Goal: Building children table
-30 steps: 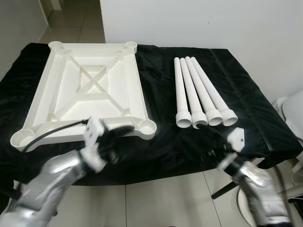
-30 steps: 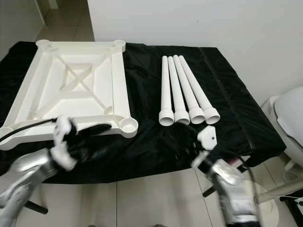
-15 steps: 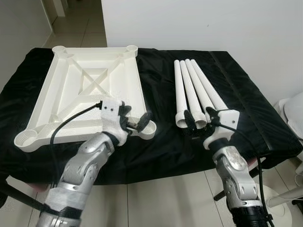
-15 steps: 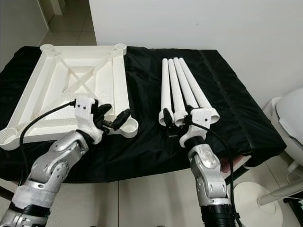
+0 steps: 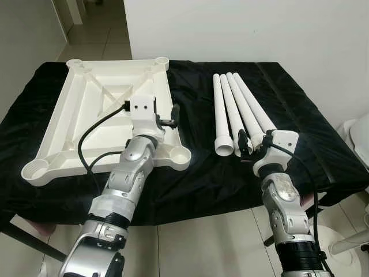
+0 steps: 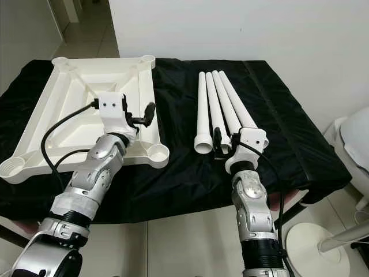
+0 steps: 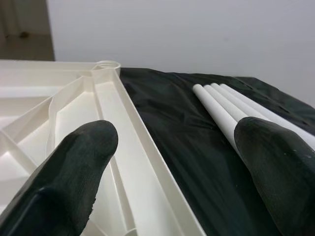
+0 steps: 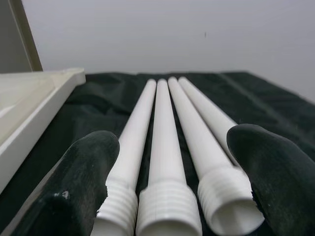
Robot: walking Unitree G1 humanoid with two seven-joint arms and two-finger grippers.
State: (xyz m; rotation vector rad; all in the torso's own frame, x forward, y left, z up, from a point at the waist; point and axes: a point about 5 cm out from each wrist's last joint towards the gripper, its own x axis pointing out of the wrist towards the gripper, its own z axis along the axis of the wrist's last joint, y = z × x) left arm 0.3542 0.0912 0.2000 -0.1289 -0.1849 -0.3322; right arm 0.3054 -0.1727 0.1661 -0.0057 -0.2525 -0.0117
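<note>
The white tabletop (image 5: 104, 109) lies upside down on the left of the black-covered table, with a round socket at each corner. Several white legs (image 5: 239, 109) lie side by side to its right, threaded ends toward me. My left gripper (image 5: 167, 119) hovers open over the tabletop's right rim (image 7: 133, 142), holding nothing; its fingers (image 7: 64, 177) straddle that rim. My right gripper (image 5: 248, 144) is open just before the legs' threaded ends (image 8: 167, 206), and its fingertips (image 8: 270, 172) flank the bundle without touching it.
A black cloth (image 5: 300, 115) covers the whole table and hangs over the front edge. A white wall stands right behind the table. A white rounded object (image 5: 360, 130) sits off the right side, above a tiled floor (image 5: 202, 242).
Both arms have moved farther in over the table. The left gripper moved to the tabletop's right rim, the right gripper to the legs' threaded ends. The camera shifted slightly.
</note>
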